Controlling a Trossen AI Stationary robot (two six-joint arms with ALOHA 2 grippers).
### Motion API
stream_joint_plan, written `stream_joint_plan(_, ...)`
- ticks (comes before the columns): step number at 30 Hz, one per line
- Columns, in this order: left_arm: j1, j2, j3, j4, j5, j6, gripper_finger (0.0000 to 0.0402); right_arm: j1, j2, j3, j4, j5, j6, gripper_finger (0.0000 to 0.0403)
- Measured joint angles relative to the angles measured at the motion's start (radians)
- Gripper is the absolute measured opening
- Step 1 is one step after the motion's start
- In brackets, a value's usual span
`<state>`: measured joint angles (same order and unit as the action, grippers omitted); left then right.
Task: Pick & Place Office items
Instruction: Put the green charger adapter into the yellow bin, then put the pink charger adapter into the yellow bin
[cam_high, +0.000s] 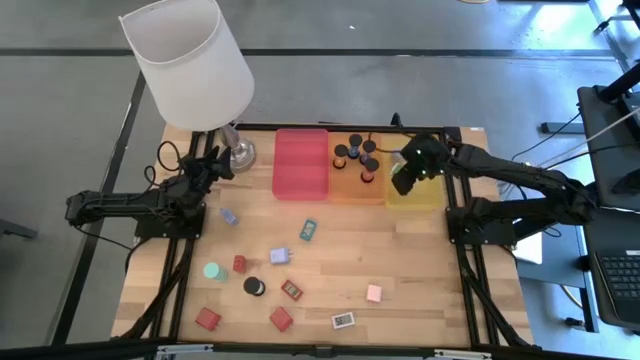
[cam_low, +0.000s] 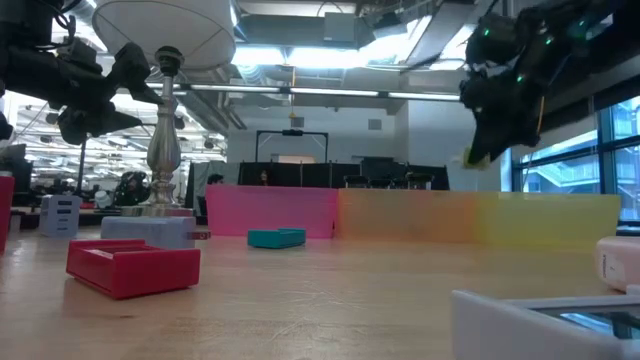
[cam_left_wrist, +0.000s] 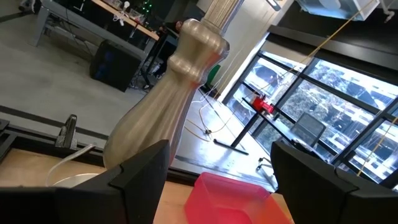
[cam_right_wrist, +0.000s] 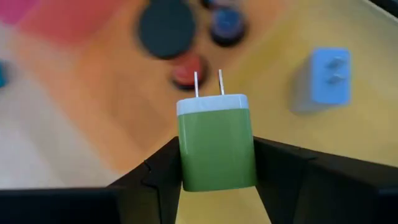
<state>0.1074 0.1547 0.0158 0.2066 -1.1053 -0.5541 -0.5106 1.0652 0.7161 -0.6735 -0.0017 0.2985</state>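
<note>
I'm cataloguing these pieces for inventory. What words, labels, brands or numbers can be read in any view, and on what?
None can be read.
White block, near edge of table: a dark panel on its face, too small to read.
Green cube, a plug charger in the right gripper over the yellow tray: no print shows.
Blue charger in that tray: blurred, nothing legible.

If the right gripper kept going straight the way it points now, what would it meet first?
Probably the yellow tray. The right gripper, shut on a green plug cube, hangs above it pointing down, so the cube's prongs would likely reach the tray floor near a blue cube. Depth is unclear.
</note>
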Motion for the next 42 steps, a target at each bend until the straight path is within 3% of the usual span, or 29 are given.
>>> stream_joint_plan(9,0.0,0.0,0.0,0.0,0.0,0.0,0.0276,-0.122,0.207,-0.095,0.198,0.013,0.137,0.0161)
stream_joint_plan(14,0.0,0.0,0.0,0.0,0.0,0.0,0.0276,-0.173,0.336,-0.1,0.338,0.015,0.136,0.0161)
stream_joint_plan(21,0.0,0.0,0.0,0.0,0.0,0.0,0.0276,-0.21,0.448,-0.094,0.396,0.005,0.135,0.0161)
stream_joint_plan(27,0.0,0.0,0.0,0.0,0.0,0.0,0.0276,-0.21,0.436,-0.093,0.4,0.006,0.136,0.0173)
stream_joint_plan(35,0.0,0.0,0.0,0.0,0.0,0.0,0.0276,-0.209,0.363,-0.048,0.37,-0.047,0.166,0.0247)
stream_joint_plan(42,0.0,0.0,0.0,0.0,0.0,0.0,0.0276,-0.201,0.245,0.016,0.19,-0.097,0.159,0.0295)
